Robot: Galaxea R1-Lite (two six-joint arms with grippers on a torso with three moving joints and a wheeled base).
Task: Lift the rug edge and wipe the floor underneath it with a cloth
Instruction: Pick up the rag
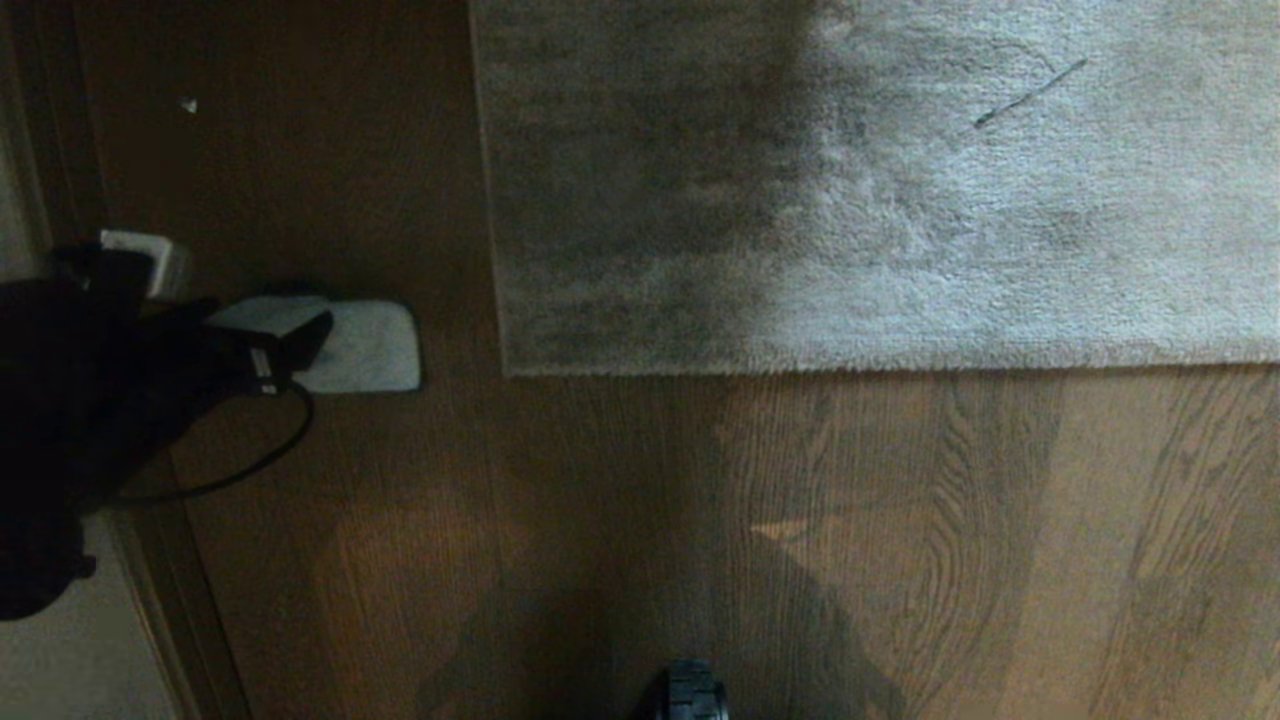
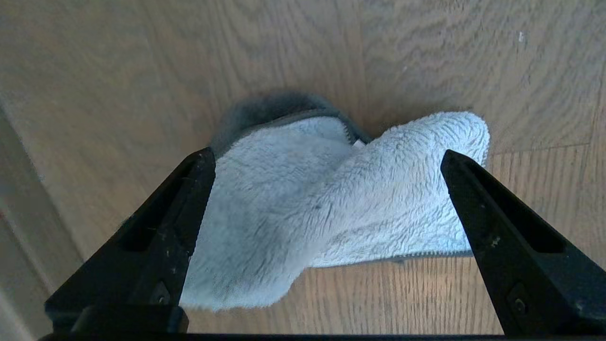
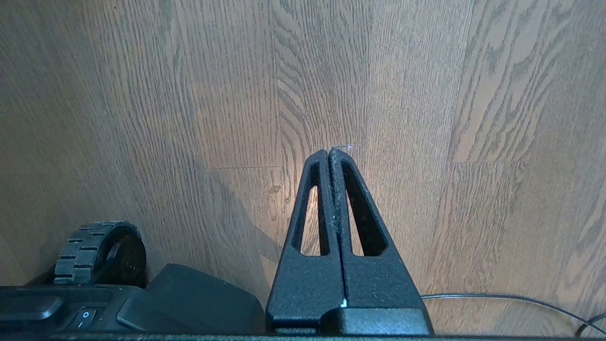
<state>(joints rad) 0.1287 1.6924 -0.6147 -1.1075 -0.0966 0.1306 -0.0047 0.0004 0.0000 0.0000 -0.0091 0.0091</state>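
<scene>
The light-grey plush rug (image 1: 900,180) lies flat across the top of the head view. The rug edge (image 1: 850,366) runs straight to a corner (image 1: 506,370) on the brown wood floor (image 1: 700,500). The cloth (image 1: 365,345), pale and fluffy, lies crumpled on the floor left of that corner. My left gripper (image 1: 290,345) hangs over it, open. In the left wrist view the cloth (image 2: 331,203) sits between the spread fingers (image 2: 189,199) of my left gripper (image 2: 326,154), which do not press it. My right gripper (image 3: 330,150) is shut and empty over bare floor (image 3: 426,94).
A dark threshold strip (image 1: 190,620) and a pale surface (image 1: 80,660) border the floor at the far left, beside the left arm. The arm's cable (image 1: 250,460) loops over the floor. The base's wheel (image 3: 97,253) and a cable (image 3: 497,298) sit near the right gripper.
</scene>
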